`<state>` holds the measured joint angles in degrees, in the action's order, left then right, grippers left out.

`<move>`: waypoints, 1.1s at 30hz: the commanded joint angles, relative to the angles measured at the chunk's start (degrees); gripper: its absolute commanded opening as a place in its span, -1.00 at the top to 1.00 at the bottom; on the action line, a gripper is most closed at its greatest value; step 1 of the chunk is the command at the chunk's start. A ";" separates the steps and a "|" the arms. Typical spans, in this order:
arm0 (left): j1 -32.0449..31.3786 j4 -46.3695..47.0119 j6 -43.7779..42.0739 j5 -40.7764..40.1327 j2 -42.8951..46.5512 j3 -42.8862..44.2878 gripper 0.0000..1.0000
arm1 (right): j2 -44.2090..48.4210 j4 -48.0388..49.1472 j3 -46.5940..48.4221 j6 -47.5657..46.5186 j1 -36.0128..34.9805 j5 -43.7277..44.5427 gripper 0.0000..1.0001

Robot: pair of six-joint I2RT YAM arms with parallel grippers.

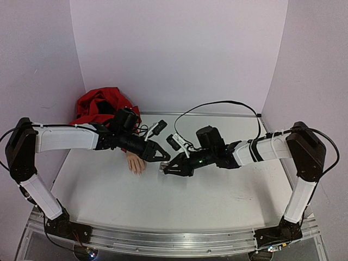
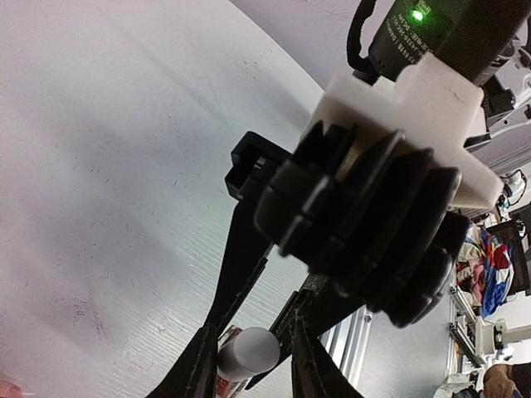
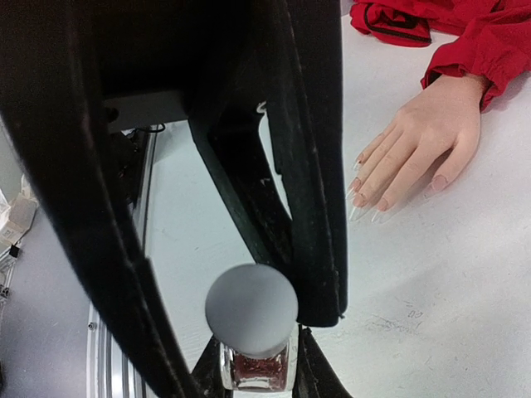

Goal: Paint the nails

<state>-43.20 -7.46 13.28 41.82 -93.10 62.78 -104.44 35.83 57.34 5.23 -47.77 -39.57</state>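
The mannequin hand (image 1: 136,162) lies palm down left of centre, with its red sleeve (image 1: 100,106) behind it. Its long pale nails (image 3: 365,203) show in the right wrist view. My right gripper (image 3: 259,375) is shut on the glass body of the small polish bottle (image 3: 257,369), just right of the fingertips (image 1: 165,166). My left gripper (image 2: 249,365) straddles the bottle's white cap (image 2: 247,352). One finger touches the cap and a gap shows at the other. Both grippers meet at the bottle in the top view, the left (image 1: 162,157) and the right (image 1: 168,171).
The red fabric (image 3: 465,33) is bunched at the back left corner. A black cable (image 1: 217,106) loops over the table behind the right arm. The metal rail (image 1: 163,239) runs along the near edge. White walls close the back and sides.
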 commanded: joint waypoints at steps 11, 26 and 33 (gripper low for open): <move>-0.83 0.22 -1.26 -1.06 -0.35 1.99 0.58 | 3.06 4.37 0.05 1.99 -0.16 0.15 0.87; -0.67 -0.01 6.22 -16.83 8.81 1.70 1.00 | 9.88 15.01 -7.48 15.58 -0.09 16.32 -0.96; -0.74 0.13 12.24 -18.34 10.77 3.43 1.00 | 5.52 28.52 -7.50 24.28 -0.14 9.88 -0.85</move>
<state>-43.72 -9.04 21.15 25.28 -84.97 62.78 -96.92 50.98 49.08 22.65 -47.92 -25.63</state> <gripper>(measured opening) 0.160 0.957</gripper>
